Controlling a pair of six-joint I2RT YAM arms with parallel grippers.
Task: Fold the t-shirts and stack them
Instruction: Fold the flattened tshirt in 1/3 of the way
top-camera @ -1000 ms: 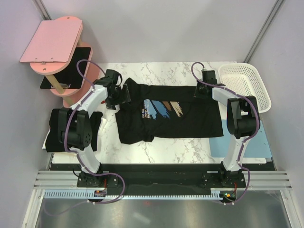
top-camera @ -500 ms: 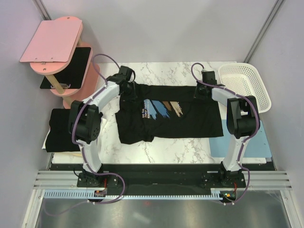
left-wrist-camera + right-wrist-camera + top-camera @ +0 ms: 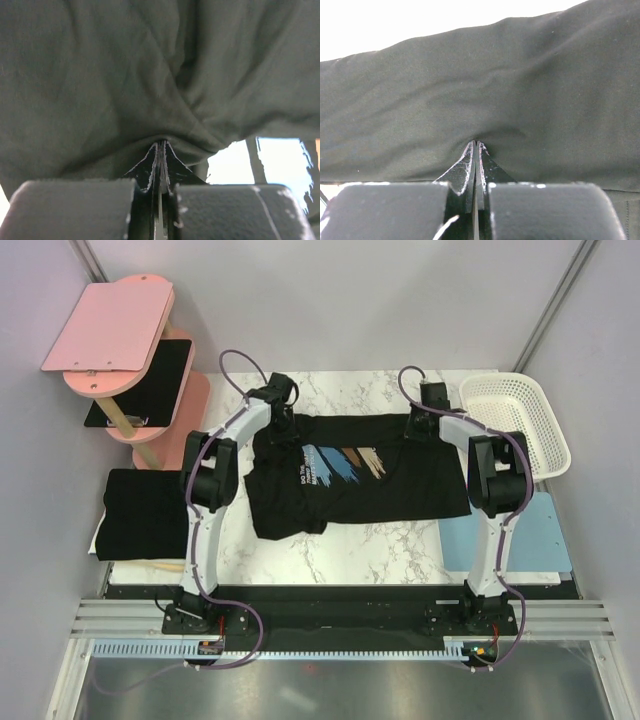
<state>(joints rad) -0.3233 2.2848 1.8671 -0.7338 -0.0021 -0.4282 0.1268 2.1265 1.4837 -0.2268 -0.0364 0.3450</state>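
A black t-shirt (image 3: 390,490) with a blue, white and tan chest print (image 3: 340,465) lies spread across the marble table. My left gripper (image 3: 281,420) is shut on its far left edge, and dark fabric (image 3: 125,75) bunches at the closed tips (image 3: 161,145). At the far right edge my right gripper (image 3: 419,427) is shut on the cloth too, with the tips (image 3: 476,144) pinching a fold of black fabric (image 3: 520,100). A second black t-shirt (image 3: 145,512) lies folded at the left of the table.
A pink two-tier stand (image 3: 110,330) with a black board (image 3: 140,380) stands at the back left. A white basket (image 3: 515,420) sits at the back right. A light blue mat (image 3: 505,535) shows under the shirt's right side.
My left arm swung from the shirt's left sleeve up to its far edge and shut on the fabric. The far edge has moved slightly farther away. The right gripper kept its grip.
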